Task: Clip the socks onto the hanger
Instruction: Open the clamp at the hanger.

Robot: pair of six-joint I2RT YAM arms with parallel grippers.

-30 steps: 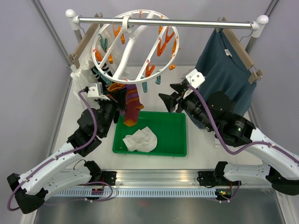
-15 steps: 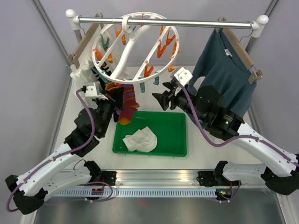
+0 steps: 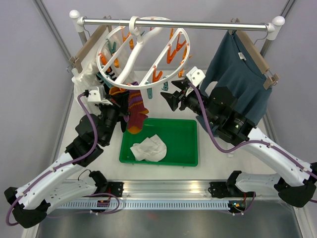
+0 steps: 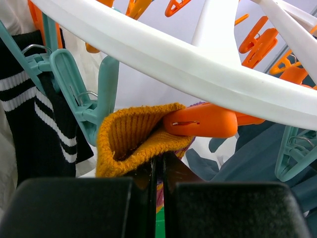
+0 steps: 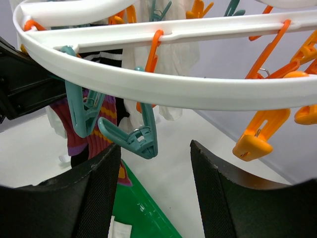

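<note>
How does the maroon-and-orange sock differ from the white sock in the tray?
The maroon-and-orange sock is striped and colourful; the white sock is plain. The maroon-and-orange sock hangs lengthwise, its cuff pinched in the left gripper just under the hanger ring; the white sock lies crumpled in the green tray, held by nothing. Both are small fabric socks.

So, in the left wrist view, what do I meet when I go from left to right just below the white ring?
black striped sock → teal clip → orange-cuffed sock → orange clip → second teal clip
</note>
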